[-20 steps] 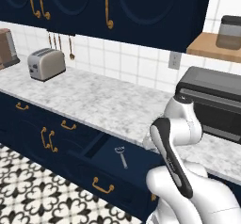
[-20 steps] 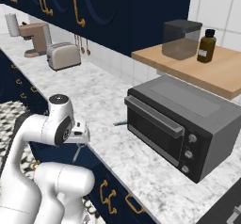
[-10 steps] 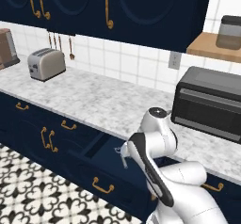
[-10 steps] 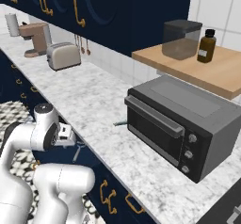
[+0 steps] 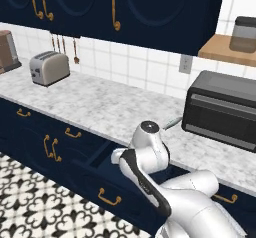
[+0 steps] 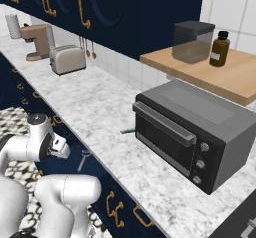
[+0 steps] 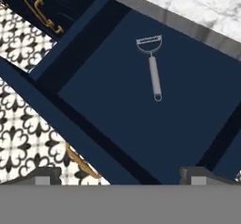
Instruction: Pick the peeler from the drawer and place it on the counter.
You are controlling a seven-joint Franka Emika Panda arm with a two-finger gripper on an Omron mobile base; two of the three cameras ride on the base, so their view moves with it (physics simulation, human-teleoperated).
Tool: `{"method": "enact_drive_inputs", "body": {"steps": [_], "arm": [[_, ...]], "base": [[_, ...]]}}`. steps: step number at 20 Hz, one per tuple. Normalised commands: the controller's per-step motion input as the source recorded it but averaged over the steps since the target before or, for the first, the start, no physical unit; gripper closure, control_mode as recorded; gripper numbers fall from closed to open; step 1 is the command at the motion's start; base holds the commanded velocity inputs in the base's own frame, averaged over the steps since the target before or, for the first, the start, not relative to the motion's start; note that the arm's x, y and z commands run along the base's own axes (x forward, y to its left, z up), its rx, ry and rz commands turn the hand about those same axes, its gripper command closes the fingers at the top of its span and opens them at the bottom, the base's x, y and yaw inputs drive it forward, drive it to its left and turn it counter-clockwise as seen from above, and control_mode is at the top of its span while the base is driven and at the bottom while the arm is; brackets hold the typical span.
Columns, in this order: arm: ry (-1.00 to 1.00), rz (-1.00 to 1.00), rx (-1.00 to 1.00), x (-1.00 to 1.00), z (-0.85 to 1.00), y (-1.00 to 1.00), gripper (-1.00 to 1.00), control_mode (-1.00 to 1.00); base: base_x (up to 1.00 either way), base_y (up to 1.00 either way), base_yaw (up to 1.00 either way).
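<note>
Navy upper cabinets (image 5: 125, 7) with brass handles fill the top of the left base view, above a white tiled wall (image 5: 145, 69). A black-and-white patterned floor (image 5: 30, 207) spreads at lower left; a wooden shelf (image 6: 220, 74) sits at upper right of the right base view.

Toaster (image 5: 48, 67) at left of the left base view, dark oven (image 5: 223, 109) at right, wooden shelf (image 6: 220, 72) at upper right of the right base view bearing jar (image 6: 192, 41) and brown bottle (image 6: 218, 49), coffee maker (image 6: 36, 40) at upper left, patterned floor (image 7: 21, 138) lower left in the hand view.
</note>
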Motion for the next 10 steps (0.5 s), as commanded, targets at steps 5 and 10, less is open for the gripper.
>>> {"method": "enact_drive_inputs", "body": {"steps": [5,10], "arm": [[0.11,-0.02,0.05,0.66,-0.49,0.3,-1.0,-1.0],[0.08,0.0,0.0,0.45,-0.63,0.29,-1.0,-1.0]], "base": [[0.0,0.0,0.0],[0.0,0.0,0.0]]}}
